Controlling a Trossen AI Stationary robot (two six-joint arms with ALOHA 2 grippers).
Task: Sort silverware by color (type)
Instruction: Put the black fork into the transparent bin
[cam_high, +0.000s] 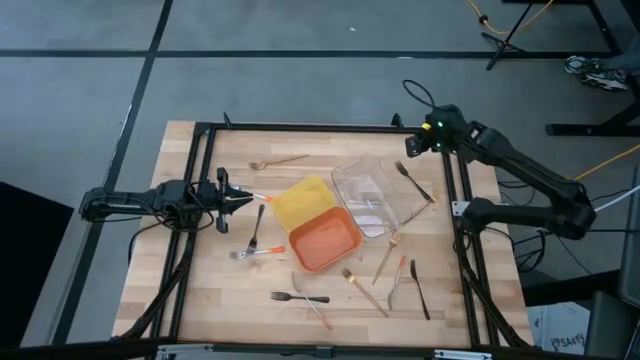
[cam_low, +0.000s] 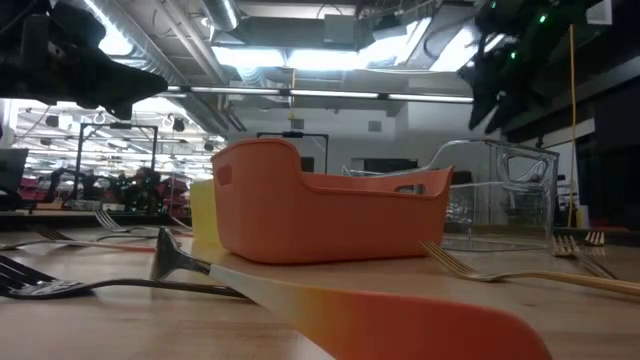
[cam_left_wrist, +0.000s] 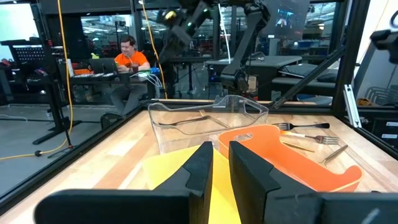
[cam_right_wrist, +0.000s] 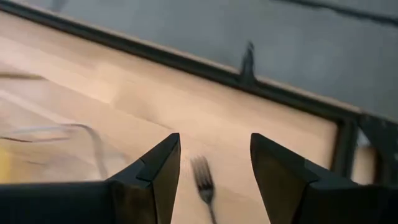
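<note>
Only the high view shows the whole spread: silverware scattered over the wooden tabletop (cam_high: 200, 290) around three trays, yellow (cam_high: 300, 200), orange (cam_high: 323, 238) and clear (cam_high: 370, 195), set together in a cluster. The left wrist view alone shows a utensil through the wall of the clear tray and a person in an orange shirt seated beyond the tabletop.

A gold fork (cam_high: 278, 160) lies near the far edge, with bare wood around it; a black fork (cam_high: 299, 297) and several more pieces lie along the near edge.

The left tool (cam_high: 243, 199) hangs beside the yellow tray, fingers narrowly apart, holding nothing. The right tool (cam_high: 412, 148) hovers at the far right corner, fingers wide apart, over a black fork (cam_right_wrist: 203, 180).
</note>
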